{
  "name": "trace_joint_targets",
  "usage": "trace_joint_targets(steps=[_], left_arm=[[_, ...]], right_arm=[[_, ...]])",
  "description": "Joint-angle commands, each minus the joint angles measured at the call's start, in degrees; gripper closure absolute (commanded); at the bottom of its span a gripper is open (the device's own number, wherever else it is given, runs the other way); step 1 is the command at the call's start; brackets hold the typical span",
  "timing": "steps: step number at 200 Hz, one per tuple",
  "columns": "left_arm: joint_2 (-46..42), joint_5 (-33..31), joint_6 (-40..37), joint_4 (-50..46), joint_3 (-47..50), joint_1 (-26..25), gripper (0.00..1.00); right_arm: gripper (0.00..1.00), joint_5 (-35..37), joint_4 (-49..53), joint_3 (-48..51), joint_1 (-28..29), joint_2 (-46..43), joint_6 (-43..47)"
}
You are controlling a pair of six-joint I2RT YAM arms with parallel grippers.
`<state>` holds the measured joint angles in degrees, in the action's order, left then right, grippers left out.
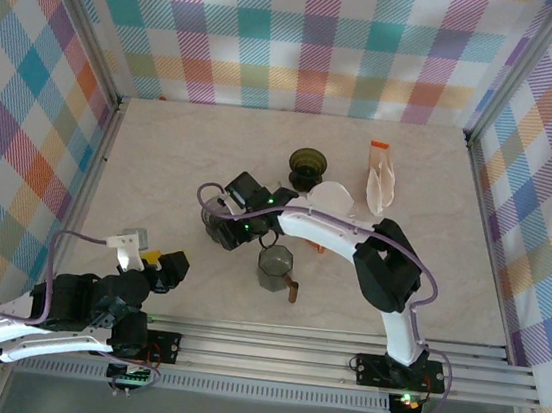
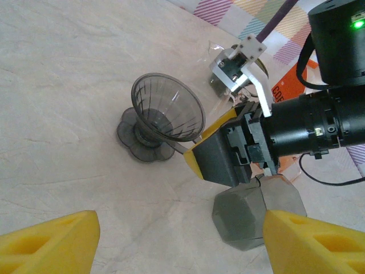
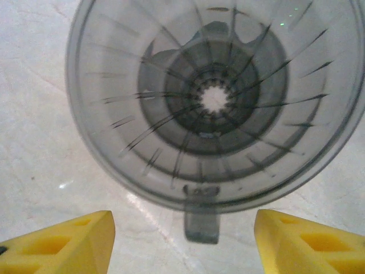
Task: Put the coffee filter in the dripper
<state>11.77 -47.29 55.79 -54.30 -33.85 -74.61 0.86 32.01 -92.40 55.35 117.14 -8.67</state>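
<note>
The right hand [image 3: 181, 231] is held wide and empty above the dripper [image 3: 212, 100], which stands upright and unlined on the table [image 3: 34, 142]. What appears to be the coffee filter [image 1: 334, 196] lies apart, behind the forearm [image 1: 318, 230]. It should be taken lightly by one edge, uncrushed. The left hand [image 2: 178, 231] is wide, idle.

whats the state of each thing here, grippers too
dripper, upright on the table, empty, no filter in it
coffee filter, lying on the table, not yet picked up
grey cup, upright on the table
right gripper, open, holding nothing, over the dripper
left gripper, open, holding nothing
</note>
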Motion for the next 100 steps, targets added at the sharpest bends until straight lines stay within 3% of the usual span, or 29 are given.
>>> trace_joint_targets(steps=[1, 33, 75, 100], left_arm=[[0.08, -1.67, 0.28, -0.47, 1.06, -0.27, 0.24], [1.08, -1.11, 0.12, 0.53, 1.13, -0.35, 0.23], [3.45, -0.1, -0.33, 2.17, 0.69, -0.37, 0.22], [3.88, 0.36, -0.4, 2.61, 0.62, -0.32, 0.22]], right_arm=[[0.39, 2.21, -0.74, -1.79, 0.64, 1.94, 1.11], [0.52, 3.61, -2.91, -1.87, 1.34, 3.0, 0.78], [0.8, 4.47, -6.42, 0.29, 2.02, 0.58, 1.1], [0.87, 4.68, -7.15, 2.96, 2.5, -4.33, 1.2]])
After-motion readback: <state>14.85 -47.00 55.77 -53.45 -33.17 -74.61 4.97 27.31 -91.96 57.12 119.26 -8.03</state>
